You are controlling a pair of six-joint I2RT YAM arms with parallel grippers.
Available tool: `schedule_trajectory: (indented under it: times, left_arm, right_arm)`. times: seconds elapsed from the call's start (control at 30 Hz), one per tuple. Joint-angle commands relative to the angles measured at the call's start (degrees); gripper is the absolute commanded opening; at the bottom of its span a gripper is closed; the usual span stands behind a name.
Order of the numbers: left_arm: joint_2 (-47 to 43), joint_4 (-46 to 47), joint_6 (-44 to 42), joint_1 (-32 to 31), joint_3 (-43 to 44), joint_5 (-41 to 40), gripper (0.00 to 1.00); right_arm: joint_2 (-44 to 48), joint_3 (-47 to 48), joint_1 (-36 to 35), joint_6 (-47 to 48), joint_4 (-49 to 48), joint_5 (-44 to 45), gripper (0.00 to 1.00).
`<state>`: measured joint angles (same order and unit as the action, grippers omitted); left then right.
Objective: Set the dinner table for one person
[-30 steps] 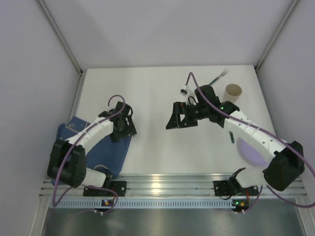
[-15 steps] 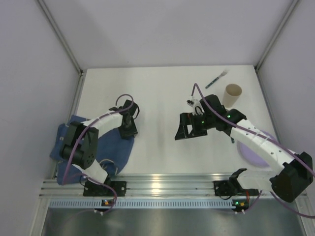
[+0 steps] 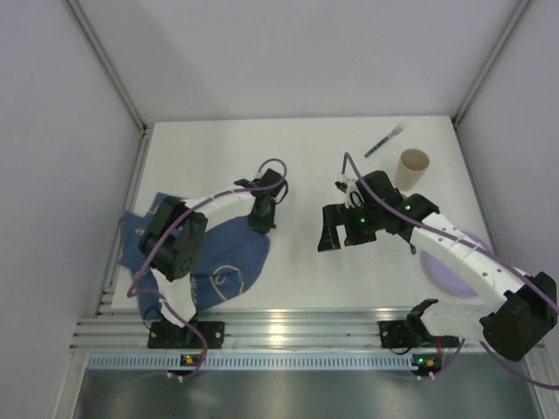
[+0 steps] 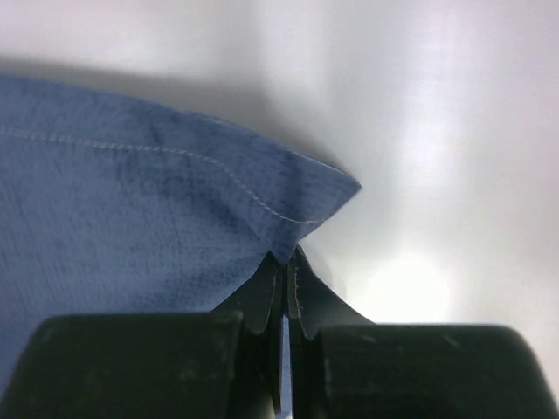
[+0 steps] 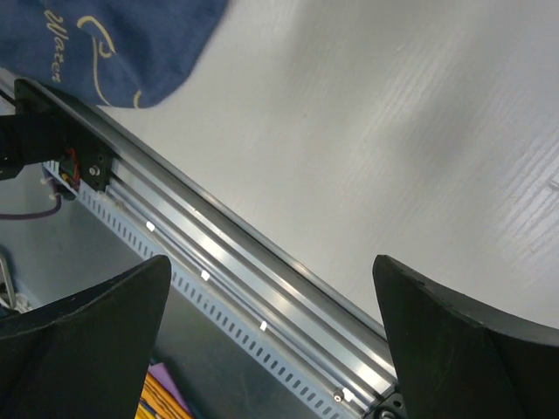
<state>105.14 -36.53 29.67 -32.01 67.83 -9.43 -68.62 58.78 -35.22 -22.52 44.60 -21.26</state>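
Bare white table (image 3: 288,157); my left pincer (image 4: 281,271) nips the blue cloth (image 4: 131,201) by one corner; a tug may slip it. My right pincer (image 5: 271,262) hangs spread.

The blue cloth (image 4: 131,218) looks soft and a bit fuzzy. It has a fine weave and a pale line of stitching near its edge. Its corner is pinched between the left gripper (image 4: 284,266) fingers (image 4: 260,301), which are black, smooth and dull, like hard plastic. Past those fingertips the dinner table (image 4: 437,131) is white, flat and smooth, with a soft glow of light on it. Between the wide-apart right gripper (image 5: 271,262) fingers (image 5: 87,340), also dull black, runs a silver metal rail (image 5: 244,271), shiny and grooved.
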Motion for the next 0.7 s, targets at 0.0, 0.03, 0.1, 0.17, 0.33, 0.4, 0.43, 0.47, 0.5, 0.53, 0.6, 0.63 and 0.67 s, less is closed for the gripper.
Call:
schedule_trajectory:
  times: [0.0,0.03,0.1,0.17,0.33,0.4,0.43,0.47,0.5,0.53,0.6,0.63,0.67]
  left_arm:
    - [8.5,3.8,-6.4,-14.4,6.2,14.4,0.00]
    - [9.5,3.2,-6.9,-16.7,9.7,16.4,0.00]
    - [11.0,2.3,-6.8,-23.1,12.7,18.4,0.00]
    - [11.7,2.2,-6.1,-26.1,14.5,18.7,0.16]
    - [4.4,4.1,-1.3,-28.4,11.6,17.4,0.99]
    - [-0.9,3.9,0.9,-28.1,11.5,15.0,0.99]
    - [-2.4,4.0,1.7,-27.9,11.9,13.9,0.99]
    - [-5.3,3.9,2.8,-27.5,12.2,12.3,0.99]
    - [-6.3,3.8,3.3,-27.2,13.1,11.7,0.99]
    - [-7.4,3.6,3.7,-27.0,13.6,11.0,0.99]
    - [-10.3,2.0,4.7,-26.2,15.0,6.4,0.99]
    - [-11.4,1.5,4.9,-25.7,15.5,5.1,0.99]
    - [-12.5,0.7,5.0,-24.7,15.7,1.8,0.98]
  right_arm:
    - [1.2,0.1,0.3,1.8,2.2,3.4,1.00]
    - [1.2,0.3,0.6,2.0,2.4,3.9,1.00]
    - [1.8,0.4,1.5,2.6,3.3,4.6,1.00]
    - [2.7,0.5,2.2,2.8,3.7,5.0,1.00]
    - [7.4,2.8,5.3,4.2,5.5,5.9,1.00]
    - [8.8,3.8,6.7,5.1,5.8,5.9,1.00]
    - [8.9,4.7,7.2,5.5,5.9,5.8,1.00]
    - [8.9,5.1,7.7,5.8,5.9,5.7,1.00]
    - [8.4,5.5,8.3,6.3,5.9,5.7,1.00]
    - [8.1,6.3,8.5,6.6,5.8,5.9,1.00]
    - [6.6,7.3,8.5,6.7,5.1,5.7,1.00]
    - [5.9,8.1,8.5,6.2,4.5,5.5,1.00]
    - [5.3,8.3,8.5,5.4,3.8,5.6,1.00]
